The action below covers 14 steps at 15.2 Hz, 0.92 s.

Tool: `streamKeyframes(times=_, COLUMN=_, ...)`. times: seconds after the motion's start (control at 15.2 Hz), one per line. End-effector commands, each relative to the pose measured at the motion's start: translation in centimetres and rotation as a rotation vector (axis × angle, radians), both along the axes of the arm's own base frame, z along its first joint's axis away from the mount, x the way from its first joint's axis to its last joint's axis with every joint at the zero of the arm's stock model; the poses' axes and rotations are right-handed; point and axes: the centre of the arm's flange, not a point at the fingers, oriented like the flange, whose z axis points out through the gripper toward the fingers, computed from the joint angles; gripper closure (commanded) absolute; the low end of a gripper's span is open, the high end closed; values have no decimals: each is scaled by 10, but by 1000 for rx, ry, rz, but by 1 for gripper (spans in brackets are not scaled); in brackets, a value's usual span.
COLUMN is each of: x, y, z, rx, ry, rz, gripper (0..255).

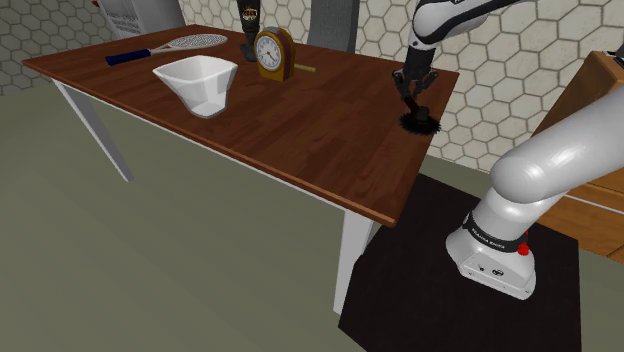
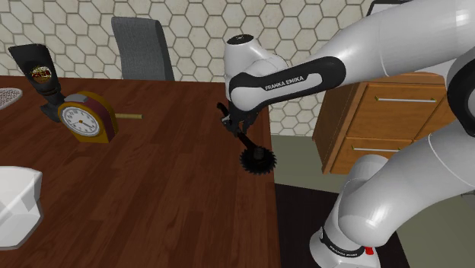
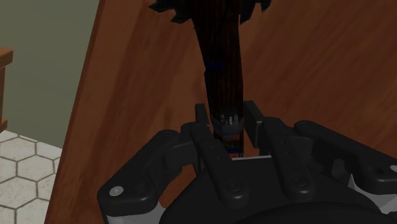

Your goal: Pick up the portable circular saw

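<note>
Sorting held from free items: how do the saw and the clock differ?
The saw is dark with a toothed round blade; the clock has a white dial in a brown arched case. The gripper clasps the saw by its handle; the clock stands free, untouched. Both show over the brown table.

Saw (image 3: 222, 63) blade cut off by wrist view's edge; handle end hidden between claw (image 3: 227, 113) fingers. White bowl (image 2: 15, 205) cropped at second exterior view's left edge.

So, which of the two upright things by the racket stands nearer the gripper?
The clock with the white dial; the tall black thing is farther from the gripper.
</note>
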Motion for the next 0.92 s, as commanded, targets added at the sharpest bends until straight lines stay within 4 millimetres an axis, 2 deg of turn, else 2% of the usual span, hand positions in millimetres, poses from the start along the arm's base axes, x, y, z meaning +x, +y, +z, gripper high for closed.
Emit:
streamKeyframes(times=0.0, x=0, y=0, z=11, rx=0, ry=0, rz=0, gripper=255)
streamKeyframes(times=0.73, x=0, y=0, z=69, rx=0, ry=0, rz=0, gripper=255)
streamKeyframes(times=0.86, x=0, y=0, z=69, rx=0, ry=0, rz=0, gripper=255)
